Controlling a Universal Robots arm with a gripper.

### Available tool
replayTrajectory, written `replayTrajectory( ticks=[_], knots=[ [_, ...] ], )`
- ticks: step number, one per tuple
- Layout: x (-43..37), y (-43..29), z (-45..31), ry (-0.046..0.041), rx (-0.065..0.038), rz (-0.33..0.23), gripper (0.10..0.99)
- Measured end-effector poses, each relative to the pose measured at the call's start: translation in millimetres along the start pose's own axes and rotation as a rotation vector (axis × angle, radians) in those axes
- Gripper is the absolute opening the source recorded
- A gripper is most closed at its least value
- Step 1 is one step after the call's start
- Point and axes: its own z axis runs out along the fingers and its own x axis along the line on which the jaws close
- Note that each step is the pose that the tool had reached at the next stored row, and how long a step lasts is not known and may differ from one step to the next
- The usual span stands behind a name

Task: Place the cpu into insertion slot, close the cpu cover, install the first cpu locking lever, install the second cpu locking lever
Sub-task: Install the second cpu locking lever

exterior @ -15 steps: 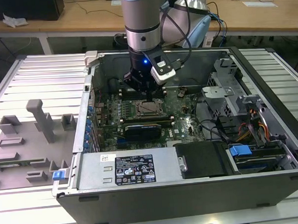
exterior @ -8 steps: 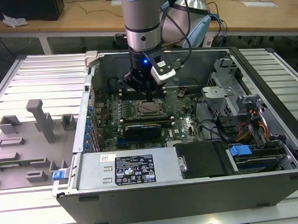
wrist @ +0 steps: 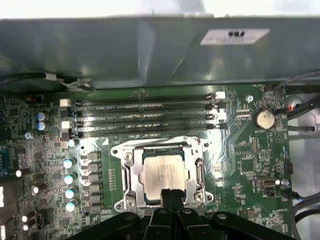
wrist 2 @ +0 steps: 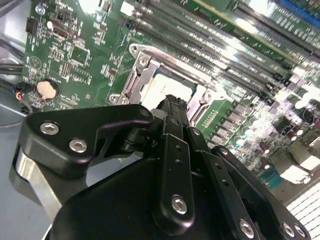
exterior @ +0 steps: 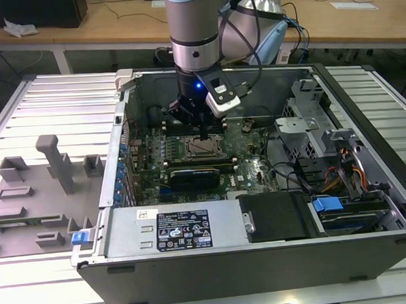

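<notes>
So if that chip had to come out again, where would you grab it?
Probably by two opposite edges, from straight above: the cpu lies flat, top face up. The cover frame overlaps those edges now, so it would need lifting first.

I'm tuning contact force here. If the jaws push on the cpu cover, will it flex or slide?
Probably little sliding: the cpu cover lies flat around the cpu, screwed at its corners. It looks like thin metal frame, so it may spring slightly. The gripper sits at its edge.
</notes>
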Motion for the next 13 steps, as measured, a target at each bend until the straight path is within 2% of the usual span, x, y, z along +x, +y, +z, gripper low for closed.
replayTrajectory(
  ticks=[9, 10, 11, 13],
  knots=[
    [-1.2, -18.8, -0.4, -0.0001, 0.001, 0.003, 0.106],
    [-1.5, -24.4, -0.5, -0.0002, 0.001, 0.003, 0.106],
    [-1.2, -26.8, 0.6, -0.0002, 0.001, 0.005, 0.106],
    [-0.3, -28.0, 2.7, -0.0003, 0.001, 0.006, 0.106]
  ],
)
